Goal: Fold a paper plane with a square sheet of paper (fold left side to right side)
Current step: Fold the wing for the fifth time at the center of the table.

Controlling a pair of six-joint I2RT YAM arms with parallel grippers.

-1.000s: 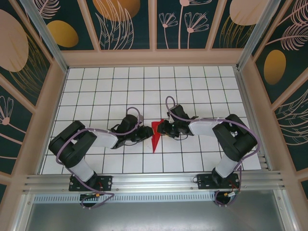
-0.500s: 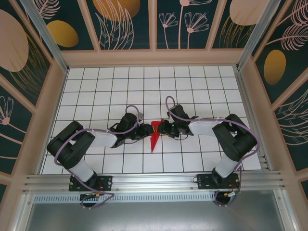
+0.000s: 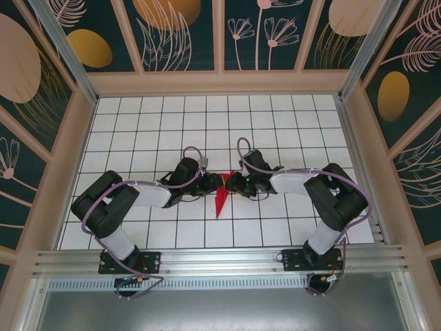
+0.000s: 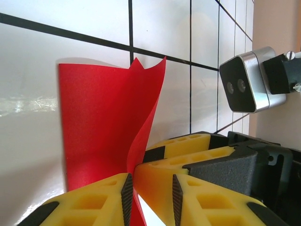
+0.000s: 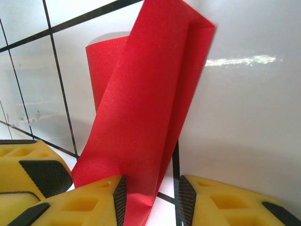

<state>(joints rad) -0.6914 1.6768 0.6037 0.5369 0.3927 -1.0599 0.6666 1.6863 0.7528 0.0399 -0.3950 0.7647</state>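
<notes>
The red paper (image 3: 220, 203) is folded into a narrow pointed strip near the table's middle, point toward the near edge, upper part raised between both grippers. My left gripper (image 3: 215, 183) reaches in from the left and my right gripper (image 3: 229, 183) from the right, fingertips interlocked. In the left wrist view the paper (image 4: 99, 117) stands curled, and the left gripper (image 4: 150, 193) is open beside it and a yellow finger of the right gripper (image 4: 188, 143). In the right wrist view the paper (image 5: 141, 108) rests on one pad of the right gripper (image 5: 151, 195), with table showing before the other pad.
The white grid table (image 3: 275, 124) stretches free behind and beside the arms. Patterned walls close it in on three sides. An aluminium rail (image 3: 220, 261) with the arm bases runs along the near edge. The right wrist camera (image 4: 249, 84) hangs close to the left gripper.
The left gripper has moved slightly away and up, to the paper's raised end, meeting the right gripper. The right arm has hardly moved. The paper's point has stayed in place.
</notes>
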